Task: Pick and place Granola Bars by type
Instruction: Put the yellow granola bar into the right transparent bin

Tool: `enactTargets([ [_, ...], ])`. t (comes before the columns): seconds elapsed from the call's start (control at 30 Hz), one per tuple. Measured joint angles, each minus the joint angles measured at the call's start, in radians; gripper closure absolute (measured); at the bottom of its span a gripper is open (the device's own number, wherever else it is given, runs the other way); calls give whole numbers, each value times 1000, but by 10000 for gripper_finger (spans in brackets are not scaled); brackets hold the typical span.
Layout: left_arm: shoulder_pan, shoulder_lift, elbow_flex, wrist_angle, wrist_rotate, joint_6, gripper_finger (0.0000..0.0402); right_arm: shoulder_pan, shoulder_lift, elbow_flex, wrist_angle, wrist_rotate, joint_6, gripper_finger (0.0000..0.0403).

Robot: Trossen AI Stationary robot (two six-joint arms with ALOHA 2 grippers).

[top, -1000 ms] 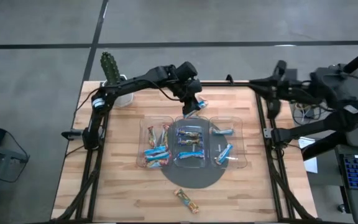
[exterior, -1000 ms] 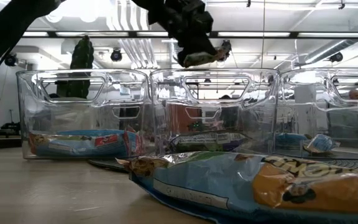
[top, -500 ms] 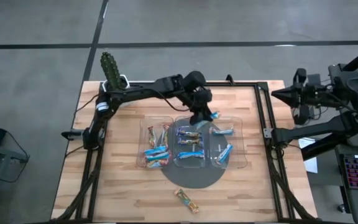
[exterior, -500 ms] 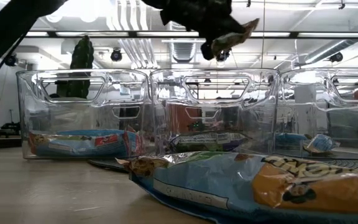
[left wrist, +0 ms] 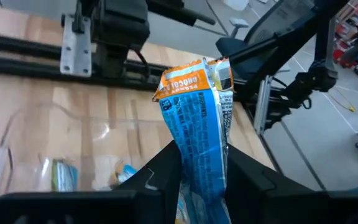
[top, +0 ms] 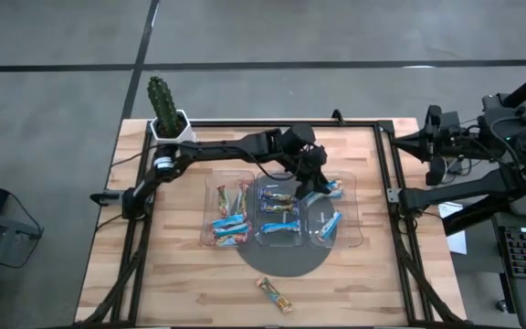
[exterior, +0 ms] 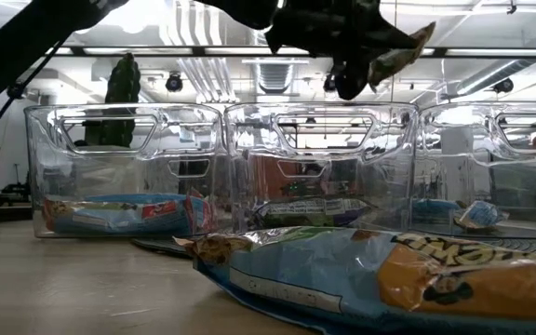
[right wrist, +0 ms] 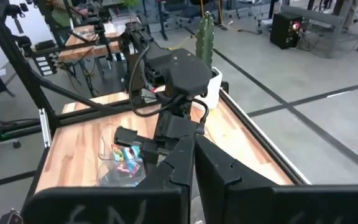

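Left end effector (top: 312,174) is pinched on a blue-wrapped granola bar with an orange end (left wrist: 199,118), fingers narrowed onto the wrapper; the left wrist view shows the bar standing up between the two dark fingers. Over the last second this arm has swung across the clear plastic three-compartment tray (top: 357,239): it was at the far rim of the middle bin, now it hangs over the inner edge of the bin on the right arm's side. In the low view the bar (exterior: 396,54) is well above the tray rim, tilted, touching nothing below.

That bin holds other blue-wrapped bars (top: 330,225). The middle bin has dark multicoloured bars (top: 279,208), and the bin on the left arm's side holds a mix of blue and red/green wrappers (top: 230,219). So the carry looks like type matching, blue to blue; next likely a lower and release, not yet done.

One brownish-gold bar (top: 273,293) lies loose on the wooden desk (top: 181,274) near the front edge, well apart from the tray, still to sort.

Right end effector (top: 430,146) has pulled back off the desk's side edge, fingers fully closed, empty, parked. A green cactus in a white pot (top: 163,107) sits at the far corner.
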State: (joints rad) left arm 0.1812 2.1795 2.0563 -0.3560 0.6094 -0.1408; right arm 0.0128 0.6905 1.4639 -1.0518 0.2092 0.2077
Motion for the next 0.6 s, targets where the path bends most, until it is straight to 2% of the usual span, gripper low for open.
enactTargets([
  [0.23, -15, 29, 0, 74, -39, 62, 317, 0, 6, -2, 0, 2, 2, 394],
  [0.6, -35, 63, 0, 85, -51, 55, 317, 0, 5, -2, 0, 2, 3, 394],
])
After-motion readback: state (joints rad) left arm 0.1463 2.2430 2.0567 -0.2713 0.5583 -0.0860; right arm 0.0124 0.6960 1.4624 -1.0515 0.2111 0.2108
